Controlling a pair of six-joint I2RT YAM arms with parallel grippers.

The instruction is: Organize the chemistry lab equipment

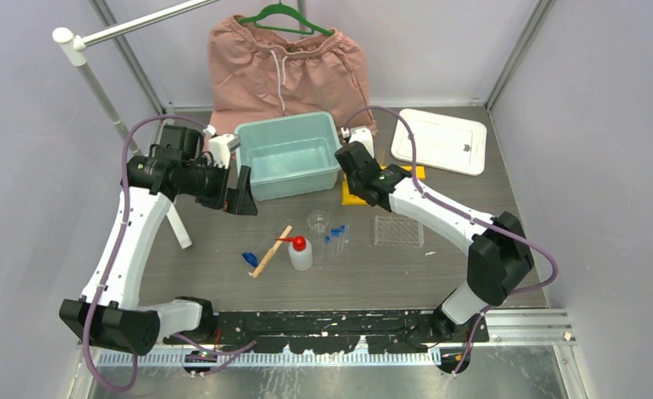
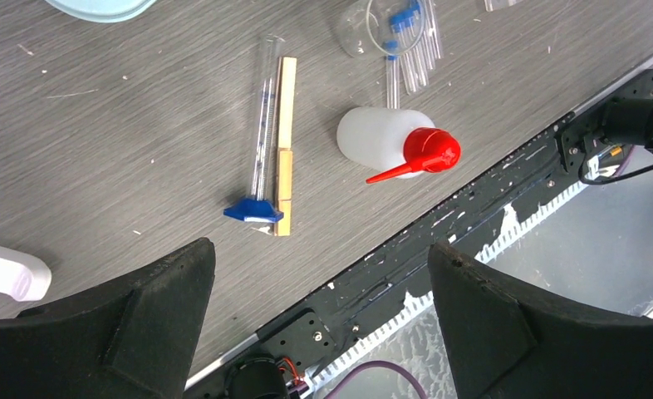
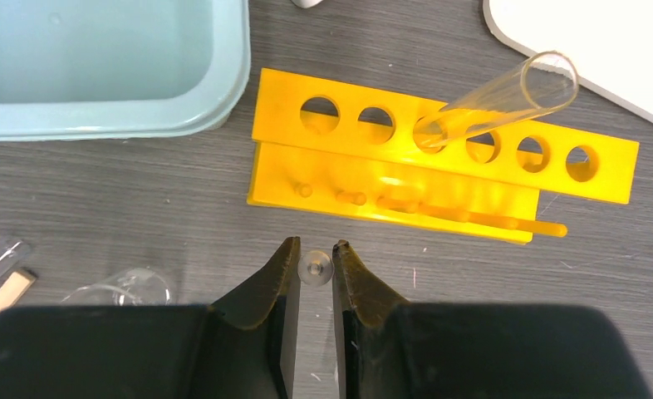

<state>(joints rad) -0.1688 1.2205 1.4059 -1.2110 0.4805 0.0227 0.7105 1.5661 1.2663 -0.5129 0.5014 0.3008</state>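
My right gripper is shut on a small clear tube, seen end-on between the fingertips, just in front of the yellow tube rack. One clear tube leans in the rack's third hole. My left gripper hangs open and empty above the table's middle, left of the bin. Below it lie the wooden stick, a thin clear tube ending in the small blue piece, the white red-nozzled squeeze bottle, the tiny beaker and blue-capped tubes. The clear rack sits to the right.
The teal bin stands at the back centre, with its white lid to the right. Pink shorts hang on a green hanger behind it. A white pole stand rises at the left. A black rail runs along the near edge.
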